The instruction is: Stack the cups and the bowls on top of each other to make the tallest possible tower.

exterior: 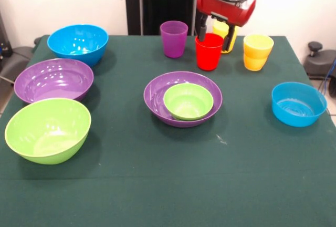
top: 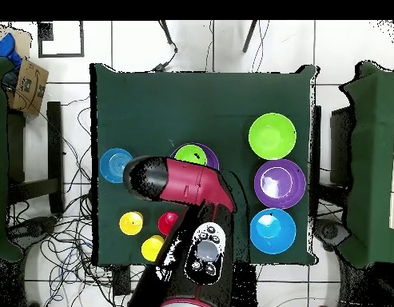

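Observation:
My gripper (exterior: 214, 41) hangs at the table's far side, open, its fingers near the red cup's (exterior: 209, 53) rim; I cannot tell whether they touch it. The red cup stands upright on the cloth and also shows in the overhead view (top: 168, 222). A purple cup (exterior: 174, 38) stands to its left. One yellow cup (exterior: 258, 52) stands to its right, another (exterior: 221, 29) behind the gripper. At mid-table a small green bowl (exterior: 188, 101) sits inside a large purple bowl (exterior: 157, 93).
At the left stand a large blue bowl (exterior: 77, 43), a large purple bowl (exterior: 53, 80) and a large lime green bowl (exterior: 47, 130). A small blue bowl (exterior: 298, 103) is at the right. In the overhead view my arm (top: 188, 184) covers the purple cup.

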Controlling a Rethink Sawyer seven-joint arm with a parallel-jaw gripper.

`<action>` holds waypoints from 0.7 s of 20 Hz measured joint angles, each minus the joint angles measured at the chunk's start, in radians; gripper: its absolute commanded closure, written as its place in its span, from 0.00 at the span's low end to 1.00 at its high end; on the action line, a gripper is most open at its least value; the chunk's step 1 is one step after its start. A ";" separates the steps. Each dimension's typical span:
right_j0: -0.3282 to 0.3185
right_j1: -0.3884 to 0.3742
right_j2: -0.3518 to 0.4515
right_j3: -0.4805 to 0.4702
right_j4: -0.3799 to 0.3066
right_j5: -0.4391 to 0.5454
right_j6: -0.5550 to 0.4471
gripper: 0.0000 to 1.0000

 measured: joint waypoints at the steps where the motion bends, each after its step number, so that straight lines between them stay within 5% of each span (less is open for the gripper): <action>1: -0.005 0.001 0.000 0.000 0.000 0.000 0.000 0.00; 14: -0.009 0.001 0.000 0.000 0.000 0.000 0.000 0.00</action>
